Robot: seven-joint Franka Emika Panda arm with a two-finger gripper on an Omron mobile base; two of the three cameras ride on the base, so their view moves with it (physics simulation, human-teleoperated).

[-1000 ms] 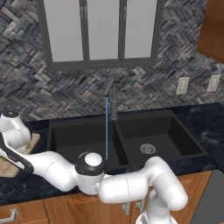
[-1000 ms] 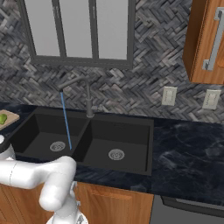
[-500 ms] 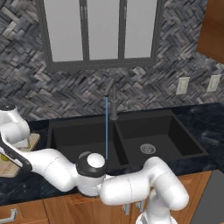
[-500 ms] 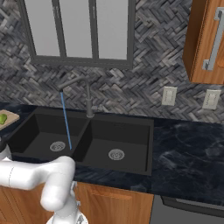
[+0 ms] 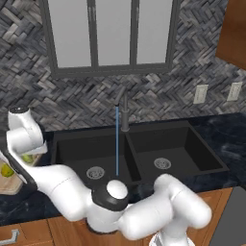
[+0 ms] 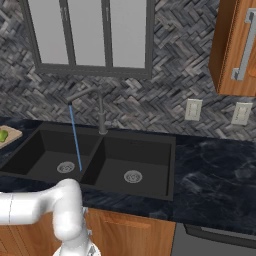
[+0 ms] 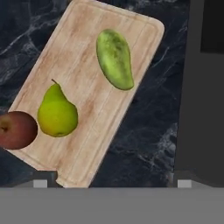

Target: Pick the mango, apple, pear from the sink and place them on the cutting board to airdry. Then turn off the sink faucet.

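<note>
Fruit lies on the cutting board (image 7: 83, 94), seen from above in the hand view: the green elongated mango (image 7: 114, 58) near the far end, the yellow-green pear (image 7: 57, 113) lower down, and the red apple (image 7: 16, 130) beside the pear at the board's long edge, partly over that edge toward the dark table (image 7: 144, 131). The pear and the apple are very close, perhaps touching; the mango lies well apart from both. The gripper (image 7: 109, 183) hangs over the near short end of the board with its two fingers spread wide, one at each lower corner of the hand view, and it holds nothing. The sink (image 5: 139, 156) has two black basins, each with a round silver drain, and no fruit shows in them. A thin blue stream of water falls from the spout of the sink faucet (image 5: 124, 108) into the left basin, near its drain. In the left base view the board sits on the table just left of the sink, partly hidden behind the white arm. To the right of the sink the marbled table top has open room. No writing or label can be read anywhere.
</note>
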